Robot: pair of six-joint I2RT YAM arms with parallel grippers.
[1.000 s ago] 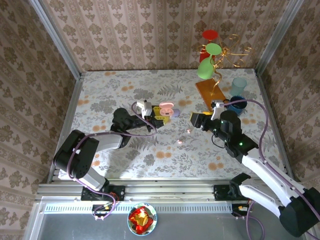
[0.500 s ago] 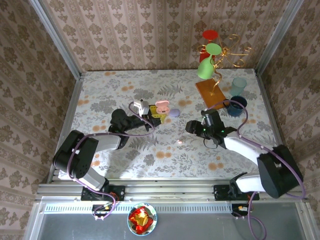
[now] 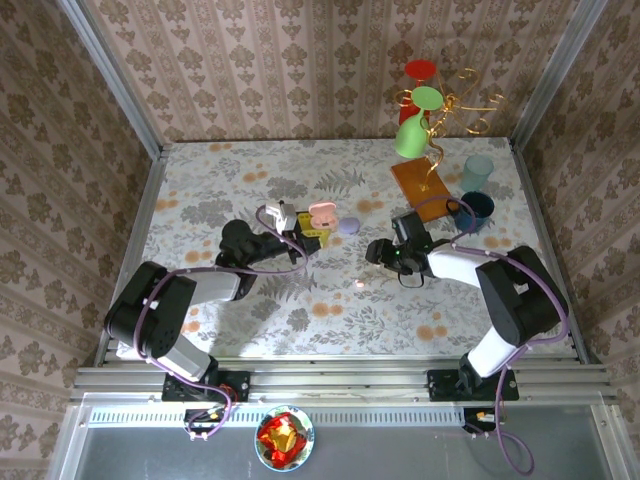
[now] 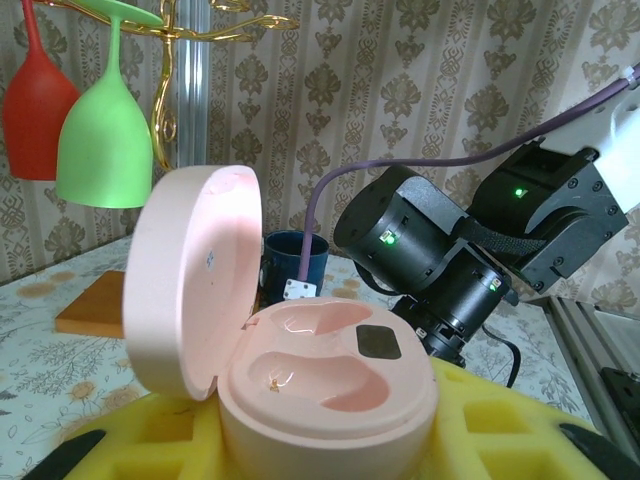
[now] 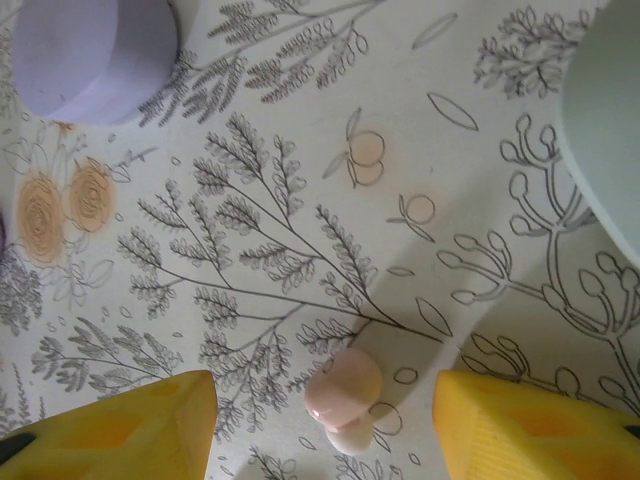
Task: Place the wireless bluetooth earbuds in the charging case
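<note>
Straddling a pink earbud (image 5: 345,395) that lies on the floral table (image 5: 300,200), right gripper (image 5: 322,425) stands open, fingers clear of it. A lilac case (image 5: 90,50) sits beyond. Farther off, left gripper (image 4: 320,450) clamps the pink charging case (image 4: 330,370), lid up.

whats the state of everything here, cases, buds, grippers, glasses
pink charging case: lid open, wells empty
left gripper: shut on the pink charging case
pink earbud: lying loose, not gripped
right gripper: open, one finger on each side of the pink earbud
lilac case: lid shut
green wine glass: hanging upside down
red wine glass: hanging upside down
</note>
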